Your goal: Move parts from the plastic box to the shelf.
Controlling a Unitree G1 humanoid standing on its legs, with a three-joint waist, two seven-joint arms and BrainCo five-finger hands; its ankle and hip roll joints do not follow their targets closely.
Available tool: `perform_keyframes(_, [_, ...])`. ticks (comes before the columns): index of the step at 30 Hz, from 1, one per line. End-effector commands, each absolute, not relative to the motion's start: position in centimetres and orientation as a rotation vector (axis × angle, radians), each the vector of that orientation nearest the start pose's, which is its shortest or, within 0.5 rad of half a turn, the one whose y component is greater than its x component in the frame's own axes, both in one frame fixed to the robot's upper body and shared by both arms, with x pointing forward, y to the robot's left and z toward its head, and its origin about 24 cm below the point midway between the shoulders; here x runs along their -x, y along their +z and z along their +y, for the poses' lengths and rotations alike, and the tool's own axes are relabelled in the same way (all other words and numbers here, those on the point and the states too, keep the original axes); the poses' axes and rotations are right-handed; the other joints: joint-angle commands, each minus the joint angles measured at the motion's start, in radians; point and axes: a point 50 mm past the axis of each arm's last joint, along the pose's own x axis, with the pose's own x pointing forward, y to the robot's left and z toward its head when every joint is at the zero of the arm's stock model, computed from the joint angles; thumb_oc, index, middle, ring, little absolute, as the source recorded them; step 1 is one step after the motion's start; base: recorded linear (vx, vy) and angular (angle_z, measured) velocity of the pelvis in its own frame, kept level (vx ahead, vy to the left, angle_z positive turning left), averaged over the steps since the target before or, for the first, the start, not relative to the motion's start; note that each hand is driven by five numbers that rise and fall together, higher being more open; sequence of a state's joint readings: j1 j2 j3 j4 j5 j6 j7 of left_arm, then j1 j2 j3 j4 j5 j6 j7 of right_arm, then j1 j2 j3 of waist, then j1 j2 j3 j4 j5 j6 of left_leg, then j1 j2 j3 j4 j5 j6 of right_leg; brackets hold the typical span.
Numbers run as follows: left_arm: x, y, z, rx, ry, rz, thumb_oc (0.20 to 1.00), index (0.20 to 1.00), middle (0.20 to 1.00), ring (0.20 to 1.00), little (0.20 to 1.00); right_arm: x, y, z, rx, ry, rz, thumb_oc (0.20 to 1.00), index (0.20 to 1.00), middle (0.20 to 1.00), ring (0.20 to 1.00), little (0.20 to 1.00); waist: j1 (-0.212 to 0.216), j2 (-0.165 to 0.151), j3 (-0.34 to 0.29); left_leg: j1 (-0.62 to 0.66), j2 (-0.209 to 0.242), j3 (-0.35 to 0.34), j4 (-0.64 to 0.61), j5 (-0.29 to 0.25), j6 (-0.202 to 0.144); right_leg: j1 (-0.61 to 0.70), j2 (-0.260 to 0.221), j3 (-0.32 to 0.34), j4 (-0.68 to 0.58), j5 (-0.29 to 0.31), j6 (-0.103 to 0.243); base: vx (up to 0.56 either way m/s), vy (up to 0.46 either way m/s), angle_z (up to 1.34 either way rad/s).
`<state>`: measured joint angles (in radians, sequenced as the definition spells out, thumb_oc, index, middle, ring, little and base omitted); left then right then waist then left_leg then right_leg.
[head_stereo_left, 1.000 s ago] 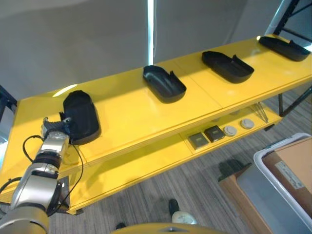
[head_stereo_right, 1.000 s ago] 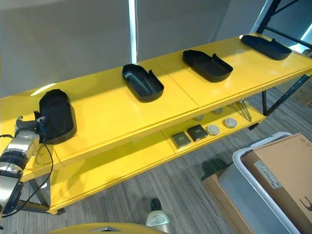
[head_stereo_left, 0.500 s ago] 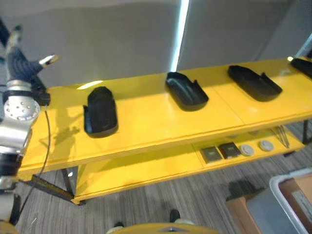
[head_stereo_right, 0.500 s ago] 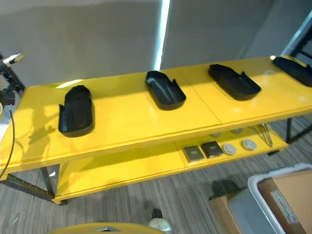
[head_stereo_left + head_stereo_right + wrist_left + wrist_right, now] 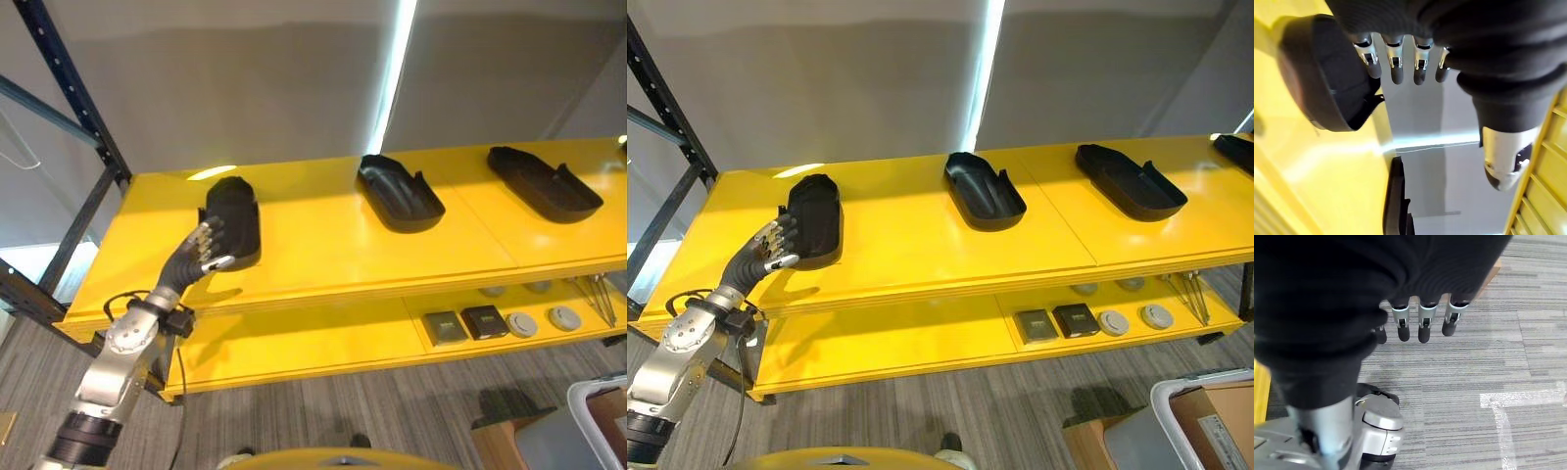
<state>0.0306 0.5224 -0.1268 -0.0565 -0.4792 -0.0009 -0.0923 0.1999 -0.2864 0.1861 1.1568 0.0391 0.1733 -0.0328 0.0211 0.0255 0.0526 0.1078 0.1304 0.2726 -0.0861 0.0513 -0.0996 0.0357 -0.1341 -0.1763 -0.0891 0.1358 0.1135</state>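
The left hand (image 5: 203, 253) holds its silver, dark-tipped fingers (image 5: 1394, 68) straight and slightly spread, gripping nothing, just at the near end of a matte black moulded part (image 5: 233, 218) (hollow, boat-shaped) on the glossy yellow shelf (image 5: 313, 257). At about 2 o'clock from it lie a second part (image 5: 398, 193) and a third part (image 5: 544, 182), with bare yellow board between them. No writing is legible. The right hand (image 5: 1415, 323) hangs with relaxed, straight fingers over grey striped carpet (image 5: 1474, 382).
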Motion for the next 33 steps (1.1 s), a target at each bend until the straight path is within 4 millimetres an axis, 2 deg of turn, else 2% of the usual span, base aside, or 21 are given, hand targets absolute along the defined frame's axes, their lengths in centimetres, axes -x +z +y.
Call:
perform_keyframes(1, [-25.6,8.9,20.1,-0.031,-0.248,-0.147,0.485,0.485,0.485,0.485,0.485,-1.9,-16.6,-25.3,0.331,-0.118,1.505,1.000,1.000,1.000,1.000,1.000,-0.004,-0.006,0.053,-0.019,0.016,-0.016,0.032,-0.061,0.038,0.052,-0.030,0.001,0.002,-0.090,0.043,0.00,0.000,0.00])
perform_keyframes(2, [-25.5,8.6,19.7,0.000,-0.251,-0.147,0.200,0.200,0.200,0.200,0.200,-1.9,-16.6,-25.2,0.322,-0.124,1.504,1.000,1.000,1.000,1.000,1.000,-0.004,-0.007,0.055,-0.018,0.017,-0.013,0.031,-0.060,0.037,0.051,-0.031,0.000,0.002,-0.088,0.044,0.00,0.000,0.00])
perform_keyframes(12, [-25.6,8.7,18.3,0.080,-0.258,-0.188,0.200,0.200,0.200,0.200,0.200,-1.4,-16.7,-25.0,0.314,-0.127,1.496,1.000,1.000,1.000,1.000,1.000,-0.026,-0.009,0.063,-0.016,0.021,0.006,0.032,-0.062,0.035,0.043,-0.032,0.010,0.002,-0.084,0.049,0.00,0.000,0.00])
perform_keyframes(19, [-26.7,7.7,19.0,0.038,-0.149,-0.173,0.200,0.200,0.200,0.200,0.200,-1.2,-16.7,-25.0,0.322,-0.113,1.499,1.000,1.000,1.000,1.000,1.000,-0.049,-0.012,0.059,-0.009,0.023,0.021,0.030,-0.066,0.036,0.039,-0.030,0.025,0.003,-0.084,0.050,0.01,-0.001,-0.01])
perform_keyframes(24, [-27.7,6.2,19.4,0.023,-0.050,-0.125,0.200,0.200,0.200,0.200,0.200,-1.2,-16.6,-25.3,0.349,-0.094,1.492,1.000,1.000,1.000,1.000,1.000,-0.071,-0.012,0.064,-0.009,0.027,0.033,0.038,-0.069,0.036,0.030,-0.029,0.044,0.010,-0.086,0.049,0.01,0.001,-0.12])
perform_keyframes(33, [-28.8,4.4,20.6,0.079,0.090,-0.059,0.200,0.200,0.200,0.200,0.200,-1.1,-16.5,-25.6,0.367,-0.078,1.494,1.000,1.000,1.000,1.000,1.000,-0.098,-0.011,0.065,-0.002,0.032,0.048,0.042,-0.072,0.036,0.025,-0.027,0.063,0.018,-0.092,0.048,0.01,0.002,-0.03])
